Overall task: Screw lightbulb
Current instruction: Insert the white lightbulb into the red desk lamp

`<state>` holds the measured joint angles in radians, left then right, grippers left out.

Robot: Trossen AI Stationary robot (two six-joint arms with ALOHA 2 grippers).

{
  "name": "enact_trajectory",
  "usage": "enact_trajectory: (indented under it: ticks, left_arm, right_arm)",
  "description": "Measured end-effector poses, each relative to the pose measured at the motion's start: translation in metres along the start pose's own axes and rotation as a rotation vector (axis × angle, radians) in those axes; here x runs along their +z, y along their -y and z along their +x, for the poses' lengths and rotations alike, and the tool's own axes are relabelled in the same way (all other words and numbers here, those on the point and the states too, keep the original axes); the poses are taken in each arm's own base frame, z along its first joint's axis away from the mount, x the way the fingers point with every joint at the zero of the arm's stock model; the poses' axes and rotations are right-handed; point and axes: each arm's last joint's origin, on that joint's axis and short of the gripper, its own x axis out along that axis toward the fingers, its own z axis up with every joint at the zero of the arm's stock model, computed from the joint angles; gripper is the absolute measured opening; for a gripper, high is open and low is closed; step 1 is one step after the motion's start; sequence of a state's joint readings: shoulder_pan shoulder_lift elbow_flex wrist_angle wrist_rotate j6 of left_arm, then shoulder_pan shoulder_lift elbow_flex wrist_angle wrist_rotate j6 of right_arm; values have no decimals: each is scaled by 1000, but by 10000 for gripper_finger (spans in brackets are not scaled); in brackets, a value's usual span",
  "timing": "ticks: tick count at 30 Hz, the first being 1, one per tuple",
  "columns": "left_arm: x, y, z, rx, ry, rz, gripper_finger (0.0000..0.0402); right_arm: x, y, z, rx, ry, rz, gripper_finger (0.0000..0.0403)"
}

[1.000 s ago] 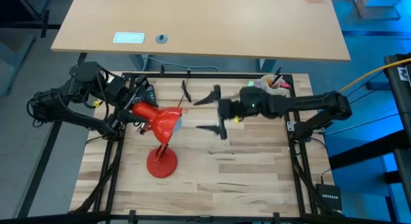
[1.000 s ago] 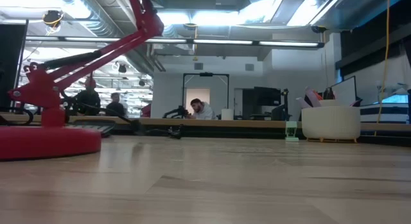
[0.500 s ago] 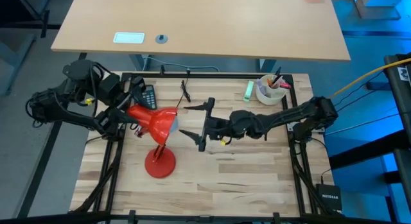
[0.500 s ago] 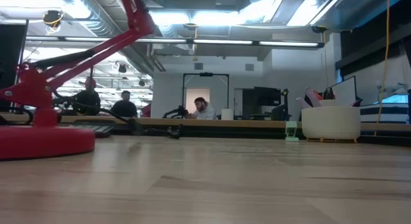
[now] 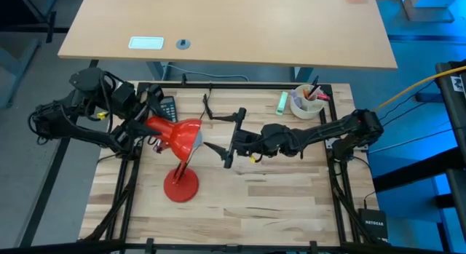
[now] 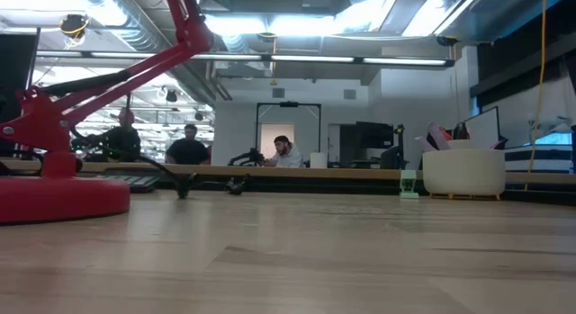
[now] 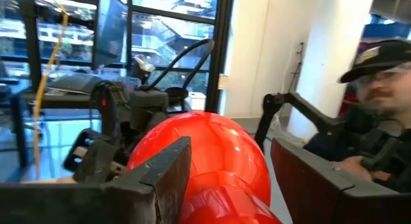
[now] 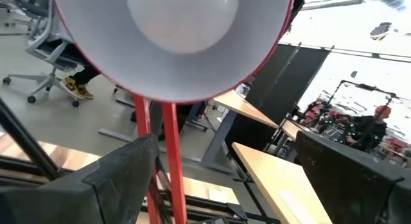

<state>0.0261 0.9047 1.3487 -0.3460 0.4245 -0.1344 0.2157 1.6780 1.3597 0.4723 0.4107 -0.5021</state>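
- The right claw (image 5: 220, 139) stands wide and holds nothing, its two dark fingers spread on either side of the mouth of the red lamp shade (image 5: 182, 136), which lies just at its 9 o'clock in the high view.
- In the right wrist view the lightbulb (image 8: 176, 15) shows as a smooth white frosted dome seated deep in the shade's pale inner bowl, straight ahead of the claw; its screw base is hidden.
- As I judge it, the coming move turns on this: the bulb's long axis runs roughly along the 3-to-9 o'clock line of the high view, in line with the right claw's reach, so that arm is the nearer one to grasp and twist it.
- The left claw (image 7: 225, 169) is set around the glossy red neck behind the shade, from the 9 o'clock side; its fingers flank the neck closely, but I cannot tell whether they press on it.
- The shade is a rounded, shiny cone on a thin red stem that drops to a flat round lamp base (image 5: 181, 185) on the pale wooden slatted counter (image 5: 277, 203).
- A white cup of pens (image 5: 306, 102) stands well apart at 1 o'clock.
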Motion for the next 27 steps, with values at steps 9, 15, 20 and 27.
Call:
enact_trajectory:
  ticks: [9,15,20,27]
  left_arm:
    - [-2,-2,0,46,-12,-37,235]
    - [-2,0,-4,63,-15,-62,294]
    - [-6,9,-26,92,-70,-58,314]
    - [-3,17,-44,98,-47,-94,316]
  right_arm:
    - [-2,0,0,-30,-33,16,376]
    - [-5,-1,0,-17,-65,36,376]
    - [-7,-3,0,-10,-79,53,376]
    - [-7,-3,0,-2,-78,81,376]
